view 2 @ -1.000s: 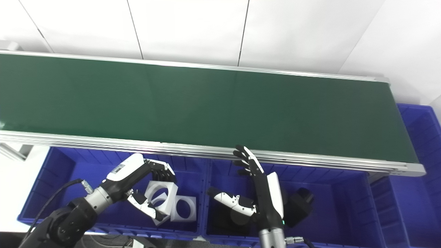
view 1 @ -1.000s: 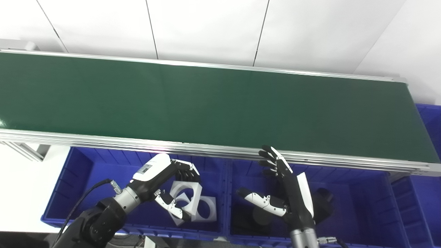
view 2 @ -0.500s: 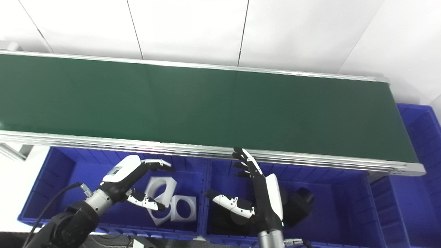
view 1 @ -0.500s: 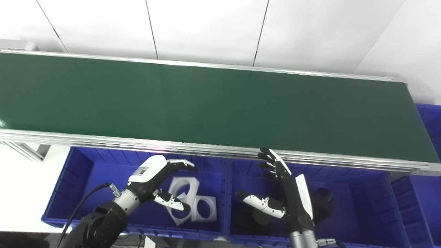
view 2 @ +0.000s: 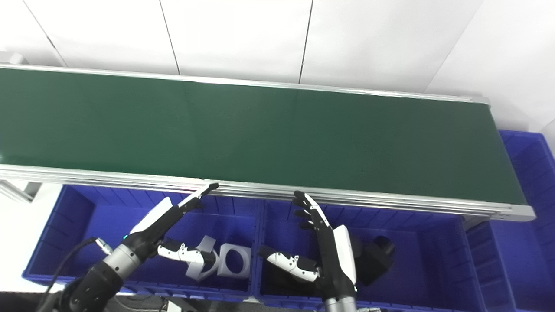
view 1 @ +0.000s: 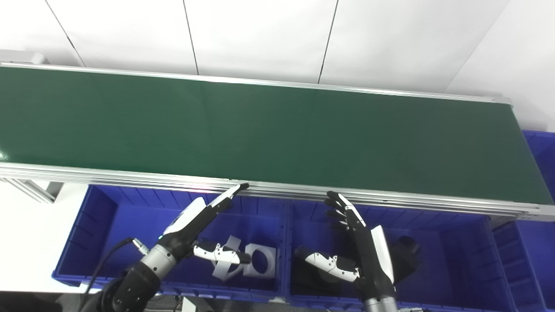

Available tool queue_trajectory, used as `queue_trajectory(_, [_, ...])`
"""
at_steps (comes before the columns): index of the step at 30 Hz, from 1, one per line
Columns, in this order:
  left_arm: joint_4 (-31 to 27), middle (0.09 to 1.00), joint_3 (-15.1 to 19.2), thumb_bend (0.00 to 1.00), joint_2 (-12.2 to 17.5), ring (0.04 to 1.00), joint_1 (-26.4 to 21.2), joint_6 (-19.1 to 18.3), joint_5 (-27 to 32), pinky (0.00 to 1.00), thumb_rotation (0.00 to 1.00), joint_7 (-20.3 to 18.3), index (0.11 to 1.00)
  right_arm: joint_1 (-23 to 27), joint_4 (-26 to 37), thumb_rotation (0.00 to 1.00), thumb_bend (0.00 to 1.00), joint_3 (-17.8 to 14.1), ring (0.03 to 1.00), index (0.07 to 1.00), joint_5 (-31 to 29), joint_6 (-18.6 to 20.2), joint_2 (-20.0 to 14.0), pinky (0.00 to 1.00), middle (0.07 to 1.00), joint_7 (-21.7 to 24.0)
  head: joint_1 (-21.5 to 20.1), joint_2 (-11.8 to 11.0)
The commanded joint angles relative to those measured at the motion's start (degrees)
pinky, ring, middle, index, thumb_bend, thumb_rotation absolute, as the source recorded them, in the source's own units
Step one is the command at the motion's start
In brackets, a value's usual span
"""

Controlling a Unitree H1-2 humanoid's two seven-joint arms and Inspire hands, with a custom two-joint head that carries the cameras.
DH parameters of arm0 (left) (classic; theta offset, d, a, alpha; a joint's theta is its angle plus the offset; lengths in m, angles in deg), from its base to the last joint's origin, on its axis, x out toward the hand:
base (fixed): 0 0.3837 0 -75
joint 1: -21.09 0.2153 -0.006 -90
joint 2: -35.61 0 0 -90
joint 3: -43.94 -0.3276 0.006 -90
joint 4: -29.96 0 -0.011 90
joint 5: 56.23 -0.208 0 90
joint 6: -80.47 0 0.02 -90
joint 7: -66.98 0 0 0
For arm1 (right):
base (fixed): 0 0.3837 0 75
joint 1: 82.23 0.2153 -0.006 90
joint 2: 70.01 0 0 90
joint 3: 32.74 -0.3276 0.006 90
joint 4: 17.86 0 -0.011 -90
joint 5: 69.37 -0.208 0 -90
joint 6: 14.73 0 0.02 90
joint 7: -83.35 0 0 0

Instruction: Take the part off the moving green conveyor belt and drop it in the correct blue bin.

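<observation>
The green conveyor belt (view 1: 269, 134) runs across the view with no part on it. My left hand (view 1: 195, 225) is open over the left blue bin (view 1: 104, 225), its fingers stretched toward the belt's near rail. Two white square parts with round holes (view 1: 256, 262) lie in that bin below the hand, one tilted (view 1: 225, 268). My right hand (view 1: 362, 247) is open and empty over the middle blue bin (view 1: 451, 255), which holds black parts (view 1: 405, 255).
The belt's aluminium rail (view 1: 390, 201) runs just above both hands. Another blue bin (view 1: 540, 242) stands at the right end of the belt. A white wall is behind the belt.
My left hand opened and let the white square part go; the part dropped into the left bin and lies tilted. The fingers then straightened toward the rail. My right hand sank slightly.
</observation>
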Motion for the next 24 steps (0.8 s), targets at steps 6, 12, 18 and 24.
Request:
queue_trajectory(6, [2.98,0.891,-0.01,0.79,-5.5,0.855,1.01,10.06,10.54,0.78,0.4,0.91,0.881,-0.84,2.48,0.36,0.69,0.18,0.792,0.879,-1.25,-2.04,-0.32,0.7,0.837,-0.46,1.16,-0.4])
queue_trajectory(12, [5.17,0.857,2.69,0.77,-7.31,0.82,1.55,10.11,16.68,0.76,0.35,-2.27,0.858,-0.45,1.45,0.36,0.68,0.24,0.794,0.879,-1.18,-2.78,-0.62,0.69,0.835,-1.08,1.92,-1.08])
queue_trajectory(18, [6.16,0.843,5.2,0.75,-9.56,0.815,2.2,10.11,16.57,0.74,0.33,-3.78,0.852,-0.2,0.3,0.34,0.68,-0.03,0.778,0.874,-1.96,-3.9,-0.61,0.68,0.833,-1.76,2.79,-1.88])
queue_trajectory(24, [6.91,0.834,6.59,0.75,-10.94,0.809,2.42,10.11,16.01,0.72,0.32,-4.62,0.841,-0.21,-0.23,0.34,0.68,-0.31,0.776,0.878,-2.45,-4.04,-0.42,0.69,0.827,-2.41,3.65,-2.36])
